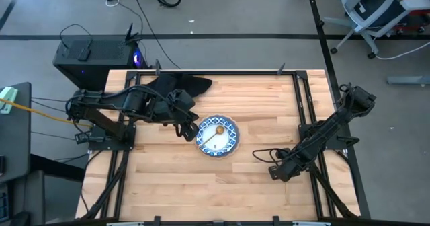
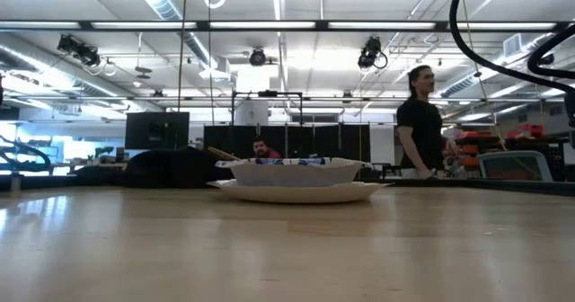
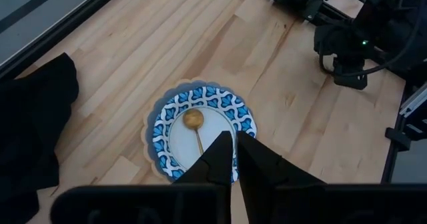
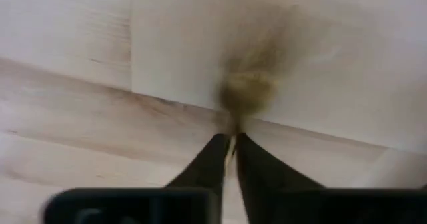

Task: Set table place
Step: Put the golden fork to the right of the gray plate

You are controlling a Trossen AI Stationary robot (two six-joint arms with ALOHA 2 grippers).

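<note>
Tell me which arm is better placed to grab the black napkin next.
Left. The left claw hovers by the dish, close to the black napkin at the table's far edge. The right claw is down across the table, pinching a gold utensil.

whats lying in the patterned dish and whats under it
A gold spoon lies in the blue-and-white dish, bowl near the centre. Under the dish sits a blue-grey plate; only its rim shows, the rest is covered.
</note>
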